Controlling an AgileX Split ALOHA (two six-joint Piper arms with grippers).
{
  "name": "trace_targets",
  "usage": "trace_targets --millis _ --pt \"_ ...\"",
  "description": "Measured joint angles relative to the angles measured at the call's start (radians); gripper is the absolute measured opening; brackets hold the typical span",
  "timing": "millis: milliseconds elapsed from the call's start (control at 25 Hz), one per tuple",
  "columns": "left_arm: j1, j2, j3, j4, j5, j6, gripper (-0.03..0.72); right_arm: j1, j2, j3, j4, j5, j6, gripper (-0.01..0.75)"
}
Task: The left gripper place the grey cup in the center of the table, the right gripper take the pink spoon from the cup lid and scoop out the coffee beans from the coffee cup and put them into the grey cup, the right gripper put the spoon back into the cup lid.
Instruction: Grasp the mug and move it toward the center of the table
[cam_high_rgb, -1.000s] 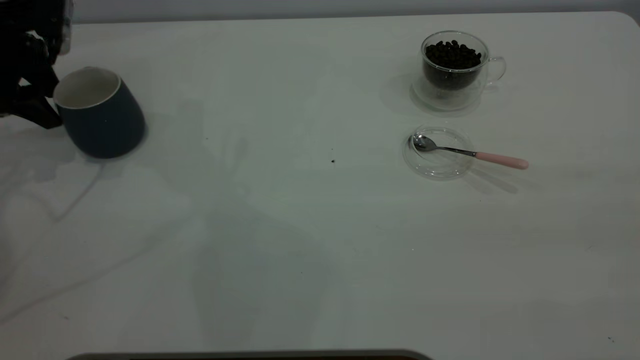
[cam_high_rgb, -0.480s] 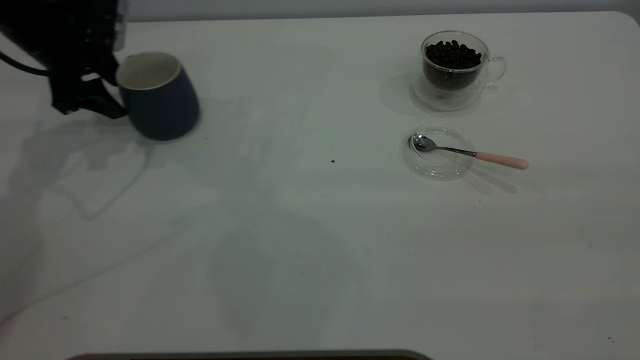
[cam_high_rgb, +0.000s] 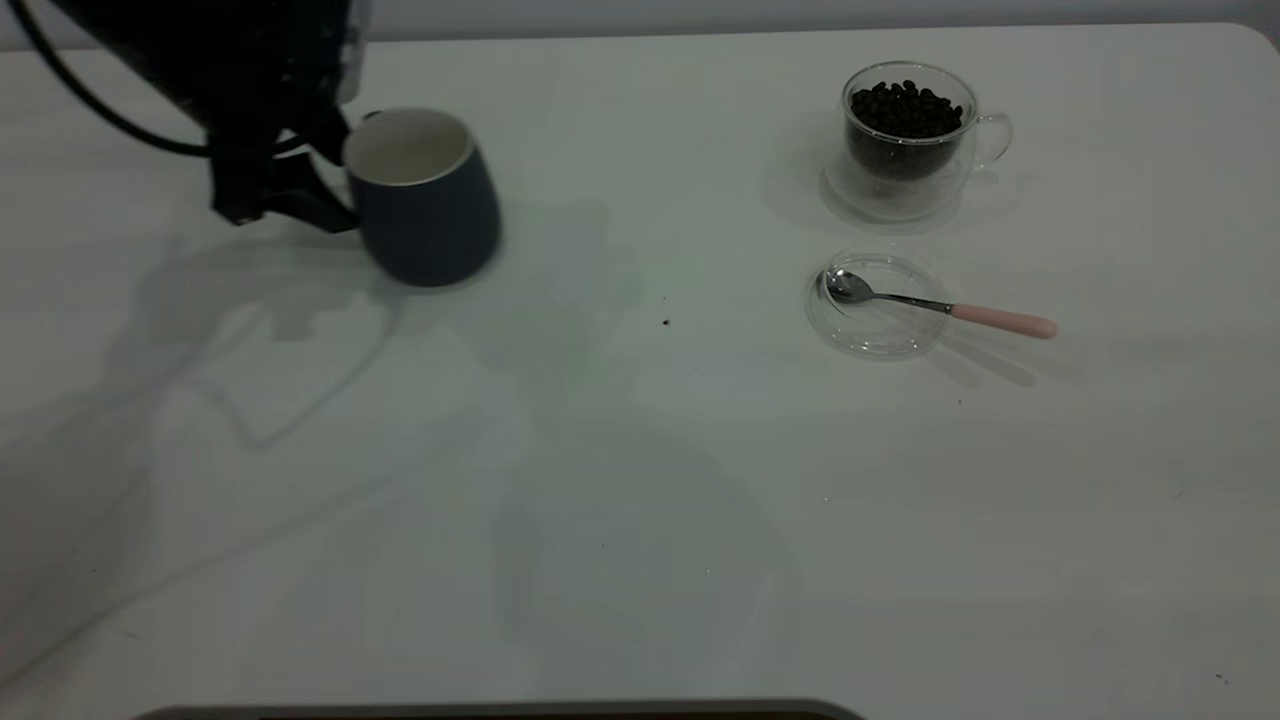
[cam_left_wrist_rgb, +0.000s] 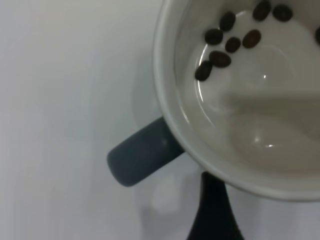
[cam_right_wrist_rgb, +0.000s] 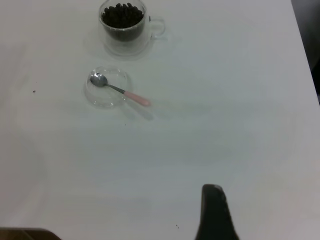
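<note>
1. Exterior view, white bench (cam_high_rgb: 640, 480): one dark grey-blue ceramic cup with a white inside (cam_high_rgb: 425, 200), upright, at the left-centre rear of the bench.
2. One left hand (cam_high_rgb: 335, 185), black, beside the cup on its left, open, pushing the cup to the right; one black finger (cam_left_wrist_rgb: 215, 210) shows below the rim in the left wrist view.
3. One cup handle (cam_left_wrist_rgb: 142, 157), grey-blue, stubby, jutting from the cup wall in the left wrist view.
4. Coffee beans in the grey cup (cam_left_wrist_rgb: 225, 42): eight counted whole, one more cut off at the picture's edge.
5. One clear double-walled glass coffee cup with a handle (cam_high_rgb: 905, 140), upright at the right rear of the bench, filled with dark coffee beans (cam_high_rgb: 905, 108); too many to count.
6. One clear round glass cup lid (cam_high_rgb: 875, 305), lying flat just in front of the glass cup.
7. One spoon with a steel bowl and pink handle (cam_high_rgb: 940, 307); bowl resting in the lid, handle reaching out over the lid's rim to the right.
8. One dark speck (cam_high_rgb: 666, 322) on the bench between the two cups.
9. One right hand (cam_right_wrist_rgb: 214, 212), seen only as one dark finger in its wrist view, well apart from the lid; cannot tell whether spread or pressed together.
</note>
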Motion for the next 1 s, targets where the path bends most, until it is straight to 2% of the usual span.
trace_targets --millis 440,1000 --pt "-0.111 0.001 0.000 -0.054 -0.020 0.000 0.586 0.000 0.000 0.000 0.000 0.000 0.000 0.556" --pt "-0.123 0.006 0.000 -0.093 -0.024 -0.006 0.586 0.000 0.000 0.000 0.000 0.000 0.000 0.556"
